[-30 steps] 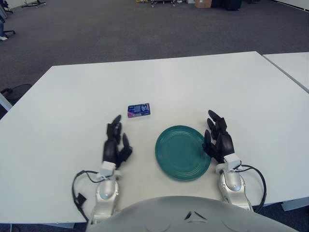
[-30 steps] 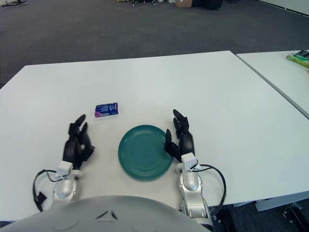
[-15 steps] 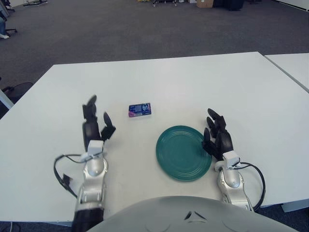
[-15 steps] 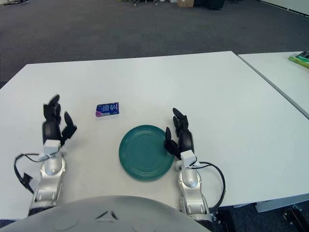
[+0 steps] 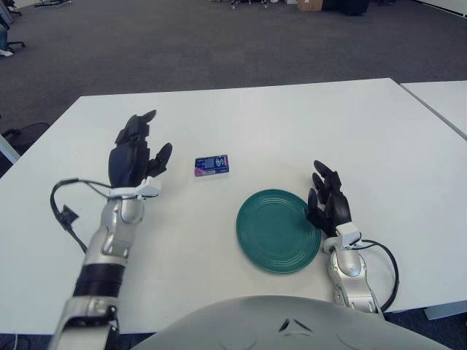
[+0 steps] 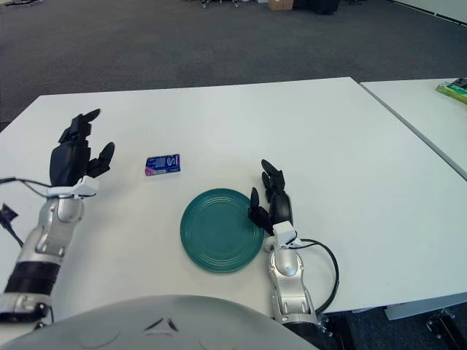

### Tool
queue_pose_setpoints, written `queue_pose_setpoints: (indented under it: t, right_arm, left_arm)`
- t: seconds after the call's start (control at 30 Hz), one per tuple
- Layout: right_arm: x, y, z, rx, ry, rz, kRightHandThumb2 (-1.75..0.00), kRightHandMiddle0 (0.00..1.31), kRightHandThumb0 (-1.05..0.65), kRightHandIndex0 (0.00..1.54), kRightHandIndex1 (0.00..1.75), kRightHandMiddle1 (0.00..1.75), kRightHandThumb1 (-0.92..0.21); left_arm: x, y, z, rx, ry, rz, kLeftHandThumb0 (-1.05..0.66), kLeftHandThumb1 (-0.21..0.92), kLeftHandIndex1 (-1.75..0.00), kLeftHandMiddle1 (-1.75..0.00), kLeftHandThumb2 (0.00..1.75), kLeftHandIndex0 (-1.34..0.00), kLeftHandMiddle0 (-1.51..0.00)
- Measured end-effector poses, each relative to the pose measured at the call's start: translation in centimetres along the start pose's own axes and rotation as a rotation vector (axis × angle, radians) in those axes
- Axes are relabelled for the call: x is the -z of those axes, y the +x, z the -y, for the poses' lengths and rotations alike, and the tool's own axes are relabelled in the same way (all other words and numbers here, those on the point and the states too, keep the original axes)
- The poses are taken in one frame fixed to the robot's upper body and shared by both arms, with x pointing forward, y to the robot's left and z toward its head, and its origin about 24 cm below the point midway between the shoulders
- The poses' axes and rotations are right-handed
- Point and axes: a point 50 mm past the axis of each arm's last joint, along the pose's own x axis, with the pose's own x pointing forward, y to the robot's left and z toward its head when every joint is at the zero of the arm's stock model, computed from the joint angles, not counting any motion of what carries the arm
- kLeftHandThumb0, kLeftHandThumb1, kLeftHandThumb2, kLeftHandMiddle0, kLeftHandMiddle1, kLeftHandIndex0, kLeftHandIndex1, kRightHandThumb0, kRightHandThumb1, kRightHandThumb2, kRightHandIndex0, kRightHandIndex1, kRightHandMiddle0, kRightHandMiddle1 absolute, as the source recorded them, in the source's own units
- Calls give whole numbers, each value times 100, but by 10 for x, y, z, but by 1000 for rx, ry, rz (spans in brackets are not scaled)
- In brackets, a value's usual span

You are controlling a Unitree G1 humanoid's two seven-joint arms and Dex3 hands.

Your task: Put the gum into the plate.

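Observation:
A small blue gum pack (image 5: 211, 165) lies flat on the white table (image 5: 277, 124), up and to the left of a round teal plate (image 5: 278, 230). The plate holds nothing. My left hand (image 5: 135, 155) is raised above the table to the left of the gum, fingers spread and holding nothing. My right hand (image 5: 327, 203) rests on the table at the plate's right rim, fingers relaxed and holding nothing. The gum also shows in the right eye view (image 6: 163, 164), with the plate (image 6: 221, 230) below it.
A second white table (image 5: 441, 102) stands at the right, separated by a narrow gap. A green item (image 6: 454, 89) lies on it. Grey carpet floor lies beyond the table's far edge.
My left hand has lifted off the table and moved up and to the left, now level with the gum and beside it. The right hand, gum and plate have stayed put.

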Motion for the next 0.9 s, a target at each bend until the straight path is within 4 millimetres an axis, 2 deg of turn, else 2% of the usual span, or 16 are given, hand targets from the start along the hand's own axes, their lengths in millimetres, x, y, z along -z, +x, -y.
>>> queue_pose_setpoints:
  t: [0.2,0.47,0.67,0.9]
  right_arm:
    - [0,1,0,-3,2,7,-88,0,-56,29,1,62,-92]
    - [-1,2,-1,-13,5,35,-87,0,-57,26,0,63,-92]
    - [-1,4,0,-15,0,40,-86,0,-58,25,0,63,-92]
    - [0,5,3,-9,-8,36,-87,0,-60,28,2,63,-92]
  left_arm:
    - [-14,23,6,184,161,149,-105,92,-83,0,66,-4,-24]
    - [-38,28,25,405,182,312,-105,92,-75,0,59,0,-16]
    - [-37,27,41,554,182,334,-105,92,-60,0,54,0,-10]
    - [-28,27,56,690,192,315,-105,92,-60,0,48,0,-7]
